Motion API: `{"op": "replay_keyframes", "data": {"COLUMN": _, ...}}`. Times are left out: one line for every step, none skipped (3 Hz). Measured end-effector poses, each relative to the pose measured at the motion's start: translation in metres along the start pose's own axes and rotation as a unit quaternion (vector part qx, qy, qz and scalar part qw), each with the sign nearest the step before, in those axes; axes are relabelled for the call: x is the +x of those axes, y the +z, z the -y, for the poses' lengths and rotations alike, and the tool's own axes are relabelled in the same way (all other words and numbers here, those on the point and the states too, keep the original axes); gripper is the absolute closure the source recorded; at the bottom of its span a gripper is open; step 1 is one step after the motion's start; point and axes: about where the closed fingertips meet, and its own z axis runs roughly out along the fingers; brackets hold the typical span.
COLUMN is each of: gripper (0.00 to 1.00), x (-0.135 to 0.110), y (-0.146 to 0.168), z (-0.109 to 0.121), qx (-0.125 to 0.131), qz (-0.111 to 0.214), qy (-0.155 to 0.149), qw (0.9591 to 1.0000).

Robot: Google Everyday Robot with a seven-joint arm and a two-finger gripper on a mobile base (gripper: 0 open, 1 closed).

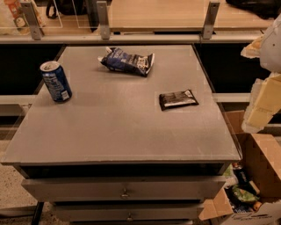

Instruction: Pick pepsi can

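Bench (123,132) holds the can (55,81) unpicked at nine o'clock; our pincer (263,104) hangs at three, state we cannot tell.

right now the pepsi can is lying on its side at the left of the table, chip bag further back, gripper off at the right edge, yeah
Not quite. The camera view shows the pepsi can standing upright, not on its side. The rest holds: it is at the left of the table, the chip bag further back, the gripper at the right edge.

Office-like workroom, grey drawer cabinet (125,189), desks (167,13) behind, pincer (260,107) at right edge
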Motion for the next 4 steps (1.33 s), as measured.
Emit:
{"op": "replay_keyframes", "data": {"gripper": 0.00, "x": 0.000, "y": 0.000, "z": 0.000, "qx": 0.000, "qz": 0.000, "qy": 0.000, "qw": 1.0000}}
{"op": "replay_keyframes", "data": {"gripper": 0.00, "x": -0.006, "y": 0.001, "z": 0.002, "qx": 0.004, "qz": 0.013, "qy": 0.009, "qw": 0.9999}}
{"op": "replay_keyframes", "data": {"gripper": 0.00, "x": -0.036, "y": 0.013, "z": 0.007, "qx": 0.005, "qz": 0.064, "qy": 0.036, "qw": 0.9972}}
{"op": "replay_keyframes", "data": {"gripper": 0.00, "x": -0.092, "y": 0.022, "z": 0.019, "qx": 0.002, "qz": 0.148, "qy": 0.057, "qw": 0.9873}}
